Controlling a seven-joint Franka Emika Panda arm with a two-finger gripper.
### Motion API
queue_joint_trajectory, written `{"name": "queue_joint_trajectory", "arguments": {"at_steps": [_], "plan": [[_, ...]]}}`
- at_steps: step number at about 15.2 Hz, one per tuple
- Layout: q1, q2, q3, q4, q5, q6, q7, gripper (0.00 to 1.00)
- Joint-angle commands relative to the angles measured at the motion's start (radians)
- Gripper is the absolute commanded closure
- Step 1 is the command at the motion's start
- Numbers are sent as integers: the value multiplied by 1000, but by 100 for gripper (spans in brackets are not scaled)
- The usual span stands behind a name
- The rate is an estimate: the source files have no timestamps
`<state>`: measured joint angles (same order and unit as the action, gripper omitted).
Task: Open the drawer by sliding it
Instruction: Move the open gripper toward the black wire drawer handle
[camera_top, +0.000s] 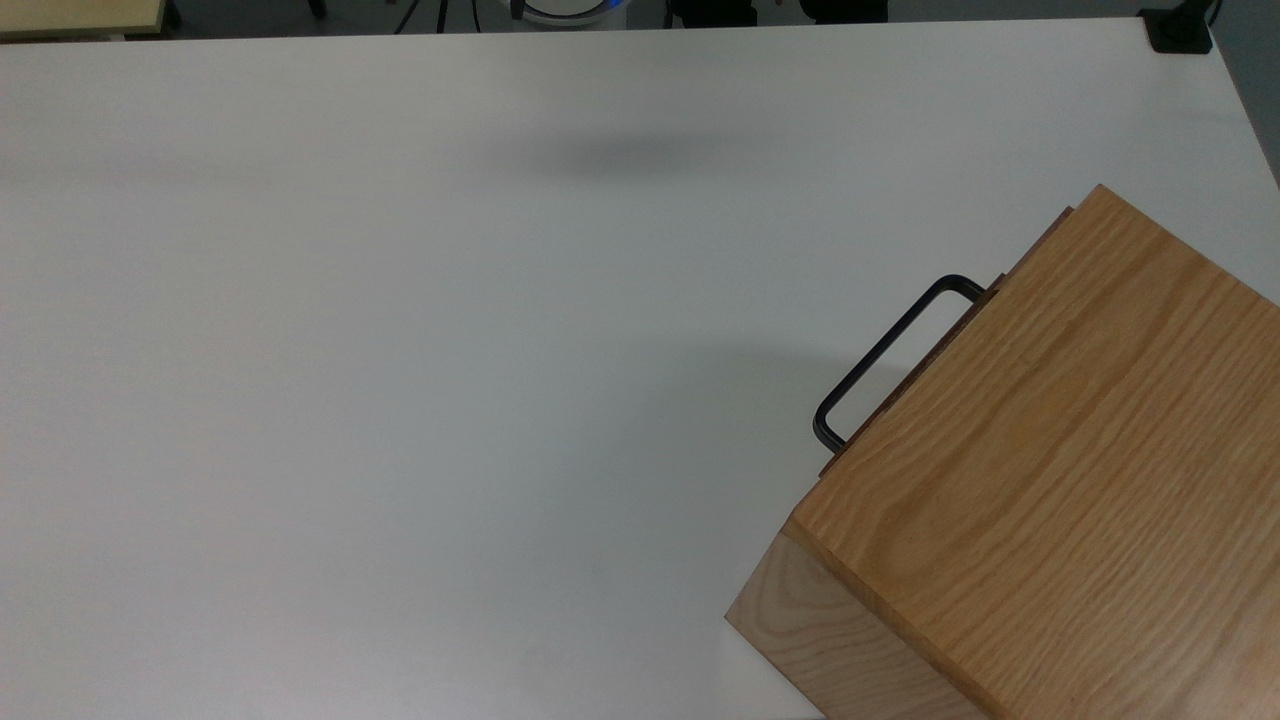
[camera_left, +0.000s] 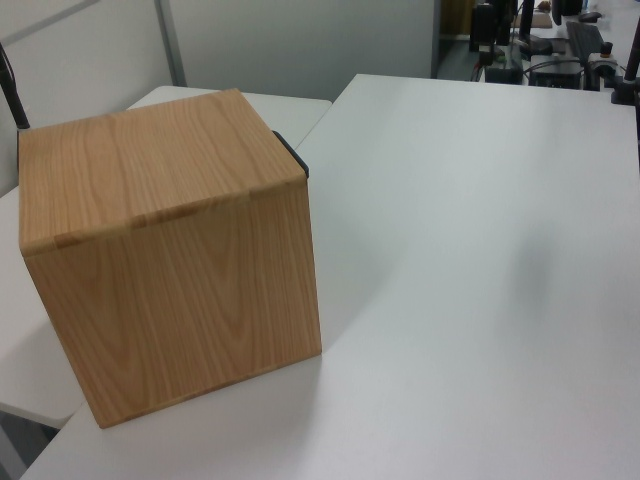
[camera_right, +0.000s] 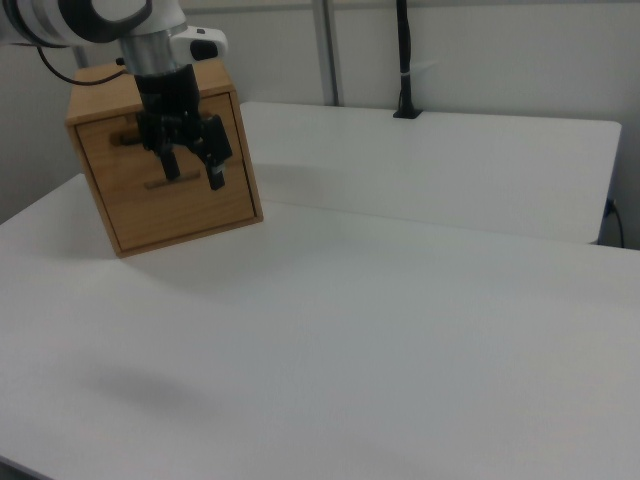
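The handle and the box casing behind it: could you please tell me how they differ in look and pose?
The handle is black, while the box casing is light grained wood. The handle is a thin U-shaped bar; the box casing is a broad block. The handle juts out from the front above the table, while the box casing stands on the table. Both lie on the same slant in the top view.

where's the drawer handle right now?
The handle juts from the wooden box at the top view's right edge, over the white table. In the right view the hand hangs in front of the drawer.
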<state>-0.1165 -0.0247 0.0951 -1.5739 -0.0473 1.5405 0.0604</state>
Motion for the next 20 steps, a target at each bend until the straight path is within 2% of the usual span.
{"name": "queue_joint_trajectory", "arguments": {"at_steps": [1,6,9,13,17,20], "plan": [[1,-12,-11,-1,9,7,-21,0],[14,8,5,46,162,21,30,0],[67,14,8,41,225,122,180,0],[165,81,8,45,227,262,408,0],[241,170,8,46,228,493,694,0],[271,225,8,45,228,643,801,0]]}}
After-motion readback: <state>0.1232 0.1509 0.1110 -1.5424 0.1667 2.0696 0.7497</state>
